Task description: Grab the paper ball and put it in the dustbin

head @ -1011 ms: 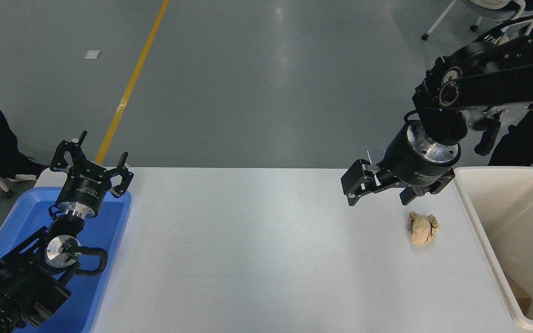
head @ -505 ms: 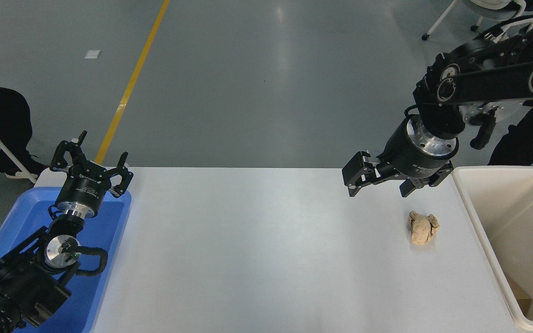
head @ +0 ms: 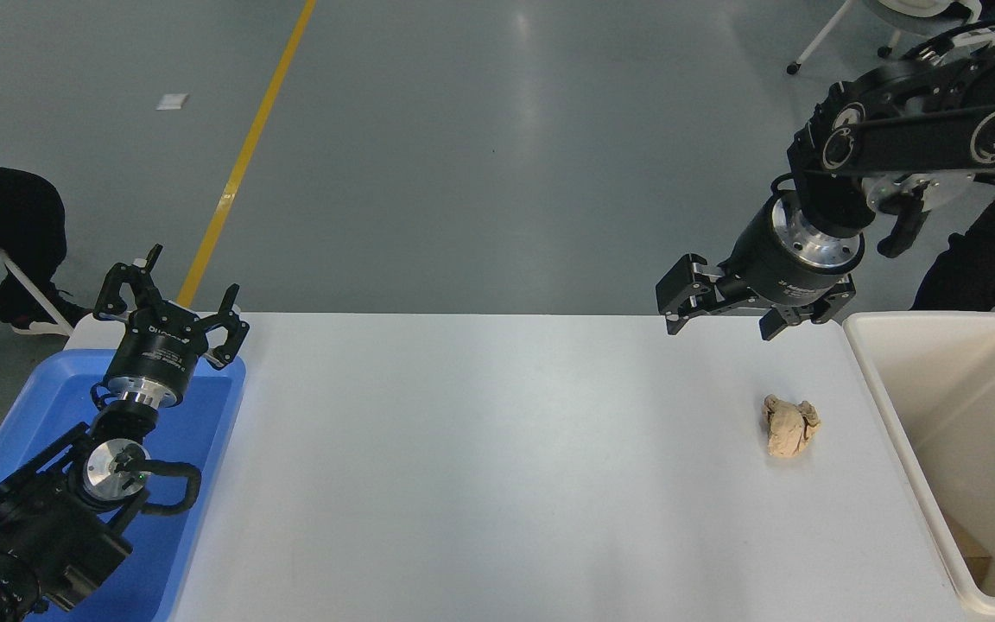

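The tan paper ball (head: 790,425) lies on the white table (head: 497,466) near its right side, just left of the cream-white dustbin (head: 893,406). My right gripper (head: 722,326) hangs open above the table's far edge, up and to the left of the ball, holding nothing. The left gripper (head: 171,304) is parked open over the blue tray at the lower left.
A shallow blue tray (head: 204,432) sits at the table's left end under the left arm. A person's dark leg and shoe (head: 5,250) show at the left edge. A brown scrap (head: 972,557) lies in the dustbin's bottom.
The right gripper has drawn back toward the far right, away from the paper ball. The ball and left arm have not moved. The person's leg at the left shifted.
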`<state>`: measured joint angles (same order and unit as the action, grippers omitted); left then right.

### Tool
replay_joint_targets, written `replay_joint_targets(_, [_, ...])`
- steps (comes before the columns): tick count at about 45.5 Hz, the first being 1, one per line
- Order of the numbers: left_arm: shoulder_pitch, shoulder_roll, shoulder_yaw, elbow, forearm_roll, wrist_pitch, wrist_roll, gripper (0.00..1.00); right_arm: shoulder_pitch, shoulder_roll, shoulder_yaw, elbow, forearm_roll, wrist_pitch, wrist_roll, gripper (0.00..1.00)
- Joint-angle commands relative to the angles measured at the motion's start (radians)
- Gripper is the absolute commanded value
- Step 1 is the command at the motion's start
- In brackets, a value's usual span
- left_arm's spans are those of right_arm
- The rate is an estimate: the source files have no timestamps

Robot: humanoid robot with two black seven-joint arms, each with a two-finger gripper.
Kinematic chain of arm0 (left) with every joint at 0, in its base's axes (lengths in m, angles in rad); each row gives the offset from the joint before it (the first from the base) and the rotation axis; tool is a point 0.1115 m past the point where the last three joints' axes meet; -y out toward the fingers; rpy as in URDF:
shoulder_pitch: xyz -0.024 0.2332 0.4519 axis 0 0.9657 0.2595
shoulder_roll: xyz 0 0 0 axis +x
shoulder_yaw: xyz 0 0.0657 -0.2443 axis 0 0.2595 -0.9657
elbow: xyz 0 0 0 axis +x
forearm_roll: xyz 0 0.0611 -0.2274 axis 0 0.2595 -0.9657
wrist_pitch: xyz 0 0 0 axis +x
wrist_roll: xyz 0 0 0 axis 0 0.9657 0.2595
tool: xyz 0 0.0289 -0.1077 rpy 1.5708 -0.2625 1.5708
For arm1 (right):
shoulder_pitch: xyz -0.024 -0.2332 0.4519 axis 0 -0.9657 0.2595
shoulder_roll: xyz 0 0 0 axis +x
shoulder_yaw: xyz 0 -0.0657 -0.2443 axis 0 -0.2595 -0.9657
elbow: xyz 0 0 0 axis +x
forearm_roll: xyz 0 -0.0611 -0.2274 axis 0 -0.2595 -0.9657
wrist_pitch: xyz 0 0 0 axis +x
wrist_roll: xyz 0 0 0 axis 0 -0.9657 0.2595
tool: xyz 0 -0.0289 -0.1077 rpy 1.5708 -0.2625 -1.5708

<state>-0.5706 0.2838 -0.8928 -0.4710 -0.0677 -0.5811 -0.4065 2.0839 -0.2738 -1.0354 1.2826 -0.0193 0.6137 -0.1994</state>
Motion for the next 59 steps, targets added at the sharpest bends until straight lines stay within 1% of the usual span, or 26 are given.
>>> replay_joint_targets(1, [0.0,0.0,0.0,0.0,0.0,0.0,0.0,0.99,-0.027,-0.001,-0.005,-0.065,-0.002,0.0,0.0,1.0])
replay_joint_targets(15, [0.0,0.0,0.0,0.0,0.0,0.0,0.0,0.99,-0.125,-0.03,-0.025,-0.219,-0.001,-0.003,0.0,1.0])
replay_joint_targets(23, [0.0,0.0,0.0,0.0,0.0,0.0,0.0,0.99,-0.191,-0.058,-0.015,-0.302,-0.001,-0.043,0.0,1.0])
replay_joint_targets(28, [0.0,0.0,0.0,0.0,0.0,0.0,0.0,0.99,-0.228,-0.077,-0.009,-0.33,0.009,-0.074,0.0,1.0])
replay_joint_targets(44, [-0.002,0.0,0.0,-0.001,-0.001,-0.003,0.0,0.99,-0.283,-0.116,-0.031,-0.345,0.016,-0.077,0.002,1.0])
replay_joint_targets(50, [-0.002,0.0,0.0,-0.001,-0.001,-0.003,0.0,0.99,-0.375,-0.14,-0.046,-0.353,0.001,-0.086,0.002,1.0])
replay_joint_targets(54, [0.0,0.0,0.0,0.0,-0.001,-0.002,0.0,0.99,-0.444,-0.136,-0.029,-0.406,0.015,-0.133,0.002,1.0])
replay_joint_targets(59, [-0.002,0.0,0.0,-0.001,0.0,-0.003,0.0,0.99,-0.539,-0.131,-0.023,-0.473,0.015,-0.259,0.002,1.0])
